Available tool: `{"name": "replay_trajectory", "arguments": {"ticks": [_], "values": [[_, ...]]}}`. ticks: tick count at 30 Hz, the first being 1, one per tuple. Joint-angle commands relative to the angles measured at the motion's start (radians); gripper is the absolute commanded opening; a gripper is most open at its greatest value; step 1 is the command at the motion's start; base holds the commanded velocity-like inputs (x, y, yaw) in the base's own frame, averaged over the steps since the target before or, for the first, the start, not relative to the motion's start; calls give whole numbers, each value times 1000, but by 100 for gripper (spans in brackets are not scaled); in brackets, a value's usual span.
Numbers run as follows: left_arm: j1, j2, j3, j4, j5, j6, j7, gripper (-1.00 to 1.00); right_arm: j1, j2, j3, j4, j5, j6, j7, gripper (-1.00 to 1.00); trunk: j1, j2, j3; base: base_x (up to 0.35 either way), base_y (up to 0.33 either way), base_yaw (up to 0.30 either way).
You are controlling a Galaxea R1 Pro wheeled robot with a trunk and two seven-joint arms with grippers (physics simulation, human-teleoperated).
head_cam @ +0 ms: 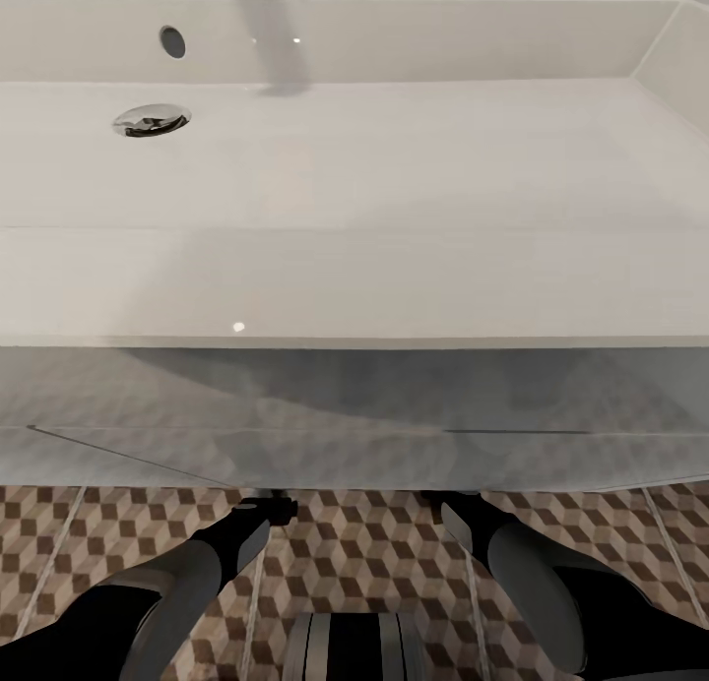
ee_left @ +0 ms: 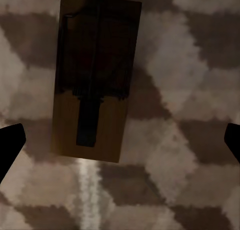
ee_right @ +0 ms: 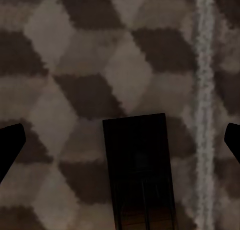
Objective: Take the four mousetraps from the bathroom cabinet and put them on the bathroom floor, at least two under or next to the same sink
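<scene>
1. Placing step: one mousetrap point(ee_left: 92, 75) lies flat on the cube-patterned bathroom floor point(ee_left: 190, 65), upper middle of the left wrist view; another mousetrap point(ee_right: 140, 170) lies at lower middle of the right wrist view.
2. Left gripper point(ee_left: 120, 140) and right gripper point(ee_right: 120, 140) are both spread wide, holding nothing.
3. The arms reach under the bathroom sink point(head_cam: 354, 169), which spans the head view's upper half.
4. Next, probably: draw back and fetch the remaining traps.

The bathroom sink point(head_cam: 354, 169) and its vanity point(head_cam: 354, 415) overhang both arms, blocking upward travel. One mousetrap point(ee_left: 92, 75) lies on the bathroom floor point(ee_left: 190, 140) between spread left fingertips point(ee_left: 10, 145); tile beside it is free.
</scene>
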Motion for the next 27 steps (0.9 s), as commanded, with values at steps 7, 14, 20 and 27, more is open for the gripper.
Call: {"name": "replay_trajectory", "arguments": {"ticks": [7,14,20,27], "values": [[0,0,-8,-2,6,5,4,100,-1,0,-8,1,10,-3,-3,100,0,0,-1,0,0,0],[0,-1,-8,-2,6,-2,4,100,-1,0,-8,1,10,-3,-3,100,0,0,-1,0,0,0],[0,0,-8,-3,4,-16,4,100,-1,0,-8,1,10,-3,-3,100,0,0,-1,0,0,0],[0,-1,-10,-6,1,-71,5,100,-1,0,-8,1,10,-4,-3,100,0,0,-1,0,0,0]]}}
